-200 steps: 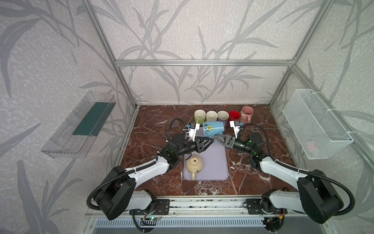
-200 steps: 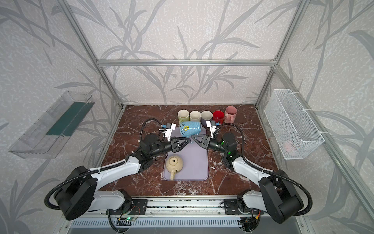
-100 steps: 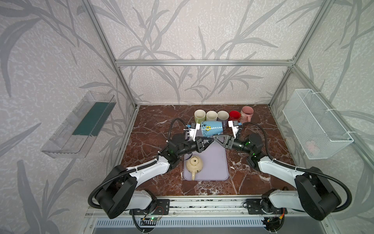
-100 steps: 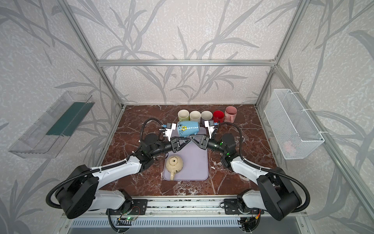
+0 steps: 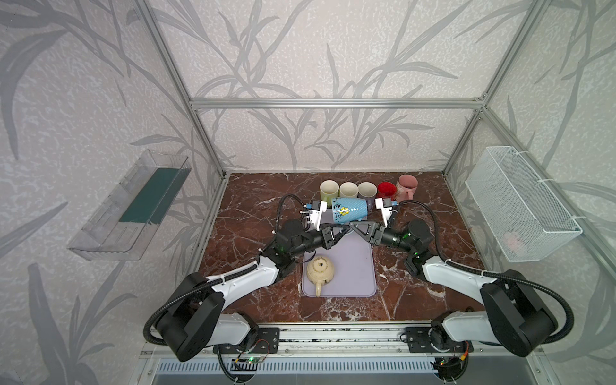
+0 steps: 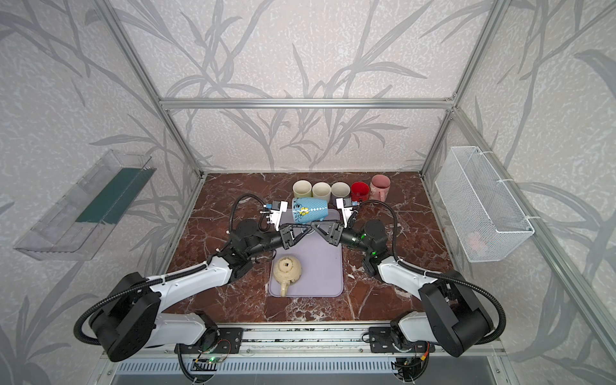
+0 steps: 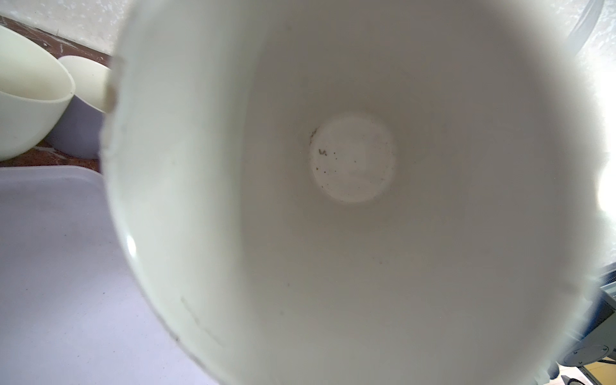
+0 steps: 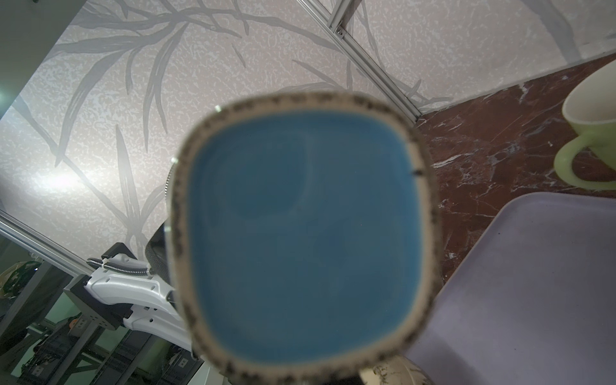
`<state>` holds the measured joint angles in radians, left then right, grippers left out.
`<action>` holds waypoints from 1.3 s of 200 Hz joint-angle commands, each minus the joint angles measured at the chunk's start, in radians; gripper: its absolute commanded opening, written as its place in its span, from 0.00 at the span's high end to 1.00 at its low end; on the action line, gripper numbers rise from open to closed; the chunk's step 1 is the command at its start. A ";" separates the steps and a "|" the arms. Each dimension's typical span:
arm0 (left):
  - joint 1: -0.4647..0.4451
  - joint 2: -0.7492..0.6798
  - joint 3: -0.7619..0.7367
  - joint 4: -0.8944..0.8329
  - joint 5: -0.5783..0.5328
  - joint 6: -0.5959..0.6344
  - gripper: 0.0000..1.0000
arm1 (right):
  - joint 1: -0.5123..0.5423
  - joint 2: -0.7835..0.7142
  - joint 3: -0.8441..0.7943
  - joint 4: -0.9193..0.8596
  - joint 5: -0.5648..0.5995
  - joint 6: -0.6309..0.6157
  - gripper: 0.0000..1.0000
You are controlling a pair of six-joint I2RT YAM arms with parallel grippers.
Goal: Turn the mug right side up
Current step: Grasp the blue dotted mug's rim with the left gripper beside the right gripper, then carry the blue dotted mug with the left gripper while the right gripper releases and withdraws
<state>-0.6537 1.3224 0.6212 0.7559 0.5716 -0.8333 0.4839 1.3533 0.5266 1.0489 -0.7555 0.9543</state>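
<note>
The blue flowered mug hangs on its side above the far end of the lavender tray. Its mouth faces left, so the white inside fills the left wrist view. Its blue base fills the right wrist view. In both top views my left gripper and right gripper meet tip to tip under the mug's near side, fingers drawn together. The mug hides both contact spots in the wrist views.
A cream teapot lies on the tray's near left. Several cups, cream, red and pink, line the back of the marble floor. A wire basket hangs on the right wall, a clear bin on the left.
My left gripper's fingers, spread a second ago, have narrowed under the mug. My right arm and the mug have shifted slightly left. The right gripper's hold looks the same.
</note>
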 commanded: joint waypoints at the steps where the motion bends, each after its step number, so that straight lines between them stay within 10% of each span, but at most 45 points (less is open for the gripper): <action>1: -0.014 -0.056 -0.007 0.038 -0.023 0.056 1.00 | 0.032 -0.005 0.021 0.008 -0.084 -0.030 0.85; 67: -0.014 -0.160 -0.084 -0.033 -0.111 0.127 1.00 | 0.023 0.000 -0.003 -0.055 -0.073 -0.097 0.56; 260: 0.014 -0.225 0.201 -1.062 -0.689 0.388 1.00 | -0.009 -0.180 0.010 -0.753 0.137 -0.412 0.47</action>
<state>-0.6586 1.0618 0.7109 -0.1833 -0.0120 -0.5049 0.4747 1.2156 0.5045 0.4110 -0.6712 0.6033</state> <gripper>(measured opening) 0.124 0.532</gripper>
